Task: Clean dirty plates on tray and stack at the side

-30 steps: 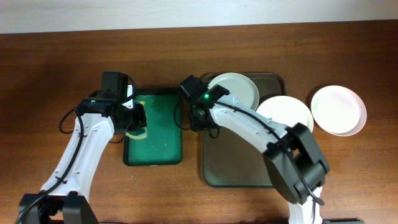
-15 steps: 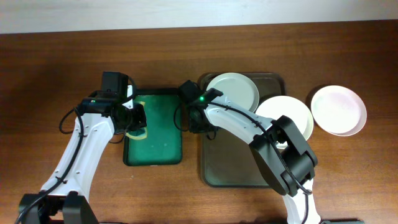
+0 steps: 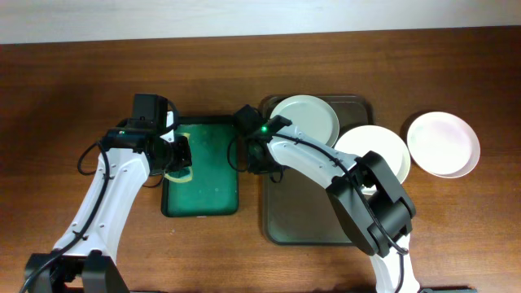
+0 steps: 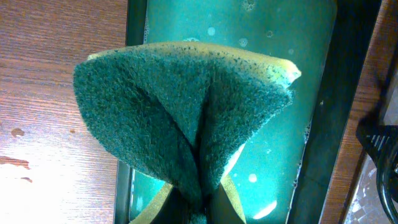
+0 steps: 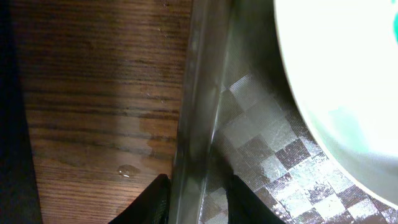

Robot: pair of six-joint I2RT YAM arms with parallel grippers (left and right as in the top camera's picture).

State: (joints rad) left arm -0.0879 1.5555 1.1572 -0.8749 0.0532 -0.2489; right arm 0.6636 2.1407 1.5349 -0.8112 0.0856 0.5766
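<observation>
The dark tray (image 3: 309, 220) holds one white plate (image 3: 305, 118) at its far end, and a second plate (image 3: 373, 150) overlaps its right rim. A third plate (image 3: 443, 144) lies on the table to the right. My right gripper (image 3: 262, 163) sits at the tray's left rim. In the right wrist view this gripper (image 5: 198, 186) straddles the tray rim (image 5: 199, 93), still a little open, and the plate (image 5: 348, 81) with a faint teal smear lies just beyond. My left gripper (image 3: 175, 159) is shut on a folded green sponge (image 4: 180, 106) above the green tray (image 3: 203, 191).
The green tray (image 4: 311, 93) holds a film of soapy water and lies close beside the dark tray's left side. A water drop (image 5: 129, 169) sits on the wooden table (image 3: 81, 89) next to the rim.
My right arm's elbow has swung in toward the tray and its jaws have narrowed around the tray's left rim. The left arm and sponge have not moved.
</observation>
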